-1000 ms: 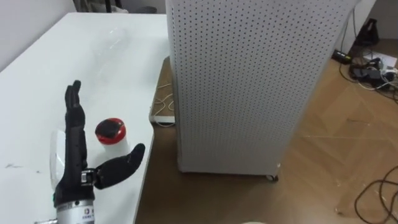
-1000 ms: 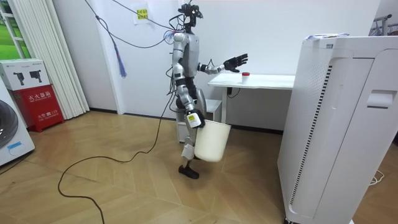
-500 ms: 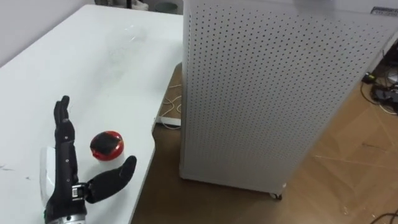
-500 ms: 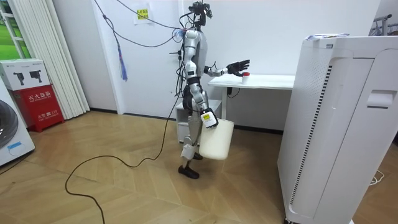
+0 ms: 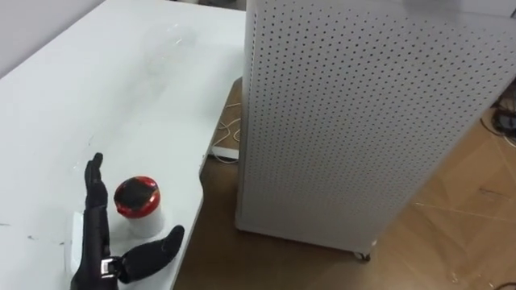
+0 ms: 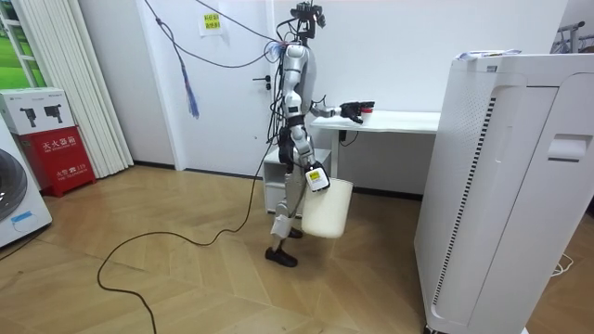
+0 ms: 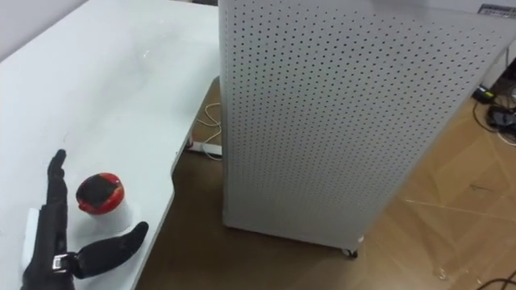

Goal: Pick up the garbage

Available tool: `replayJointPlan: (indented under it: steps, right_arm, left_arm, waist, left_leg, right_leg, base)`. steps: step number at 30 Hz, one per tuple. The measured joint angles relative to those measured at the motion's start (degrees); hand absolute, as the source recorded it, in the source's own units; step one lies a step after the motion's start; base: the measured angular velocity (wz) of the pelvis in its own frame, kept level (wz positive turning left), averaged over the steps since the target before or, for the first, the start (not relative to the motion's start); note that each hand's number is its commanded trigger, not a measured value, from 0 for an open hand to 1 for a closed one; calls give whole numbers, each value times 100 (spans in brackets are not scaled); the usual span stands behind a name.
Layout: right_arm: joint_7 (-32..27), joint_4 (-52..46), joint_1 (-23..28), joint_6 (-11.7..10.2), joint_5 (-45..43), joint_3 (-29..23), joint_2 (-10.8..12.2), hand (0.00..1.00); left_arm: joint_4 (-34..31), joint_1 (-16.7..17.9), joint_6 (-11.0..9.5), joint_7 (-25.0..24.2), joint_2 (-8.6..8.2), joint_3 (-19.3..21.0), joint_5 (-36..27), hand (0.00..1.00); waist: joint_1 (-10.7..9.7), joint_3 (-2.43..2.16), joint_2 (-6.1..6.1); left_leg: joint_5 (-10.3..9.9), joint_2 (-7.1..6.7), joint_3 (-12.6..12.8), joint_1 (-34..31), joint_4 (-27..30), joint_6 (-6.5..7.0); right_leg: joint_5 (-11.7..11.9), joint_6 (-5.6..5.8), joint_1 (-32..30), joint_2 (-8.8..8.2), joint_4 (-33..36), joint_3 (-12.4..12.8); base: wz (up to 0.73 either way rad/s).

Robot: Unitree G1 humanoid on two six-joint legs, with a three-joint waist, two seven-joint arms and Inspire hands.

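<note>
A small white cup with a red lid (image 5: pixel 137 198) (image 7: pixel 98 194) stands near the front edge of the white table (image 5: pixel 105 105). My left hand (image 5: pixel 97 235) (image 7: pixel 55 235) hovers low over the table just left of the cup. It is open, with straight fingers and the thumb spread under the cup's near side, apart from it. In the room view I stand at the table's end, left hand (image 6: pixel 353 109) stretched toward the cup (image 6: pixel 368 112). My right hand (image 6: pixel 315 174) hangs at my side, shut on a white bin (image 6: pixel 327 210) held off the floor.
A tall white perforated cabinet (image 5: pixel 363 121) (image 6: pixel 501 186) stands right of the table, with a narrow floor gap between them. A white cable (image 5: pixel 222 149) lies in that gap. Something clear and see-through (image 5: pixel 168 42) lies on the table's far part.
I have leaned closer to the table and the eye view has shifted. My left hand has dropped lower and drawn back beside the cup. The bin has swung along with my body.
</note>
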Motion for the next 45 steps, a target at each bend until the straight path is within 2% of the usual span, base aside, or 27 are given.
replayJointPlan:
  steps: [2, 3, 4, 5, 6, 7, 8, 9, 11, 13, 14, 19, 28, 36, 45]
  right_arm:
    - [-2, -1, 5, 0, 0, 0, -9, 100]
    - [-6, -4, -26, -1, 3, 21, -8, 100]
    - [-5, -12, -26, -5, 22, 37, -3, 100]
    - [-36, 1, 26, -10, 141, 26, -20, 100]
    - [-115, 68, 39, 16, 188, -26, -33, 100]
    - [-131, 111, 35, 71, 180, -13, -19, 100]
    - [-128, 142, 30, 125, 158, -12, -5, 100]
    - [-114, 41, 25, 116, 98, -12, -5, 100]
    - [-128, -170, 31, 116, 53, -9, -7, 100]
    - [-131, -287, 63, 119, 17, 8, -7, 100]
    - [-117, -289, 83, 124, 16, 15, -2, 100]
    - [-67, -286, 267, 208, -3, -16, 17, 100]
    - [-66, -374, 308, 209, -130, -16, 36, 100]
    - [13, -517, 377, 206, -96, -12, 37, 100]
    - [52, -518, 368, 206, -100, -11, 39, 100]
  left_arm:
    - [95, 9, -2, 25, 12, -54, -116, 0]
    - [212, 4, -1, 26, 39, -105, -219, 0]
    - [275, -10, 1, 20, 51, -151, -315, 0]
    - [396, -80, 1, -4, 0, -258, -445, 0]
    - [494, -221, -14, -3, -34, -381, -483, 0]
    - [598, -234, -52, 10, -31, -400, -479, 0]
    - [653, -239, -183, 27, 15, -440, -459, 0]
    - [744, -252, -204, 40, 41, -408, -454, 0]
    - [891, -278, -211, 31, 58, -317, -482, 0]
    - [921, -284, -184, 21, 34, -242, -532, 0]
    - [962, -303, -183, 17, -2, -187, -530, 0]
    - [1112, -301, -178, 76, -3, -69, -547, 0]
    - [1368, -345, -183, 445, -24, -27, -546, 0]
    - [1389, -350, -204, 605, -35, -86, -993, 0]
    - [1389, -375, -204, 606, -37, -98, -997, 0]
  waist:
    - [-1, -30, 11]
    - [26, 7, -37]
    - [13, 57, -99]
    - [7, 65, -178]
    - [27, 34, -104]
    - [135, 15, -153]
    - [236, 21, -154]
    - [294, 30, -138]
    - [330, 50, -102]
    - [305, 36, -48]
    - [215, 31, -3]
    - [197, 29, -7]
    - [176, 13, -24]
    - [37, 2, -14]
    - [-95, 7, -25]
  left_leg:
    - [0, 4, 16, 35, 12, 0]
    - [-6, -82, 113, -127, 396, -19]
    - [-69, -180, 236, -394, 807, -153]
    - [-59, -235, 336, -825, 730, -213]
    - [407, -112, 539, -1203, 396, 20]
    - [461, -124, 717, -1166, 406, 29]
    - [469, -106, 826, -1091, 376, 41]
    - [468, -97, 810, -1007, 375, 42]
    - [456, -102, 661, -890, 369, 28]
    - [438, -88, 626, -857, 332, 5]
    - [433, -95, 635, -843, 292, -2]
    - [433, -59, 611, -692, 164, -38]
    - [438, -50, 634, -584, 147, -37]
    - [443, -56, 616, -566, 145, -40]
    - [442, -56, 628, -563, 121, -39]
  right_leg:
    - [0, 0, 11, 26, 14, 18]
    - [19, -23, 87, -92, -33, 212]
    - [24, -19, 176, -198, -120, 510]
    - [21, -14, 206, -269, -191, 1012]
    - [-78, 132, 122, -278, -88, 1087]
    - [-139, 228, 68, -325, -21, 1076]
    - [-140, 269, 29, -329, 28, 832]
    - [-97, 271, 29, -304, 4, 648]
    - [19, 227, 8, -219, -166, 489]
    - [51, 218, 86, -194, -184, 344]
    - [53, 214, 90, -162, -167, 278]
    - [43, 187, 87, -123, -65, 250]
    - [61, 160, 88, -129, 31, 205]
    - [61, 161, 112, -132, 22, 171]
    - [61, 161, 100, -132, 23, 191]
  base:
    - [4]
    - [9]
    - [36]
    - [67]
    - [47]
    - [16]
    - [-29]
    - [-30]
    - [-40]
    - [-14]
    - [12]
    - [-6]
    - [-6]
    - [0]
    - [0]
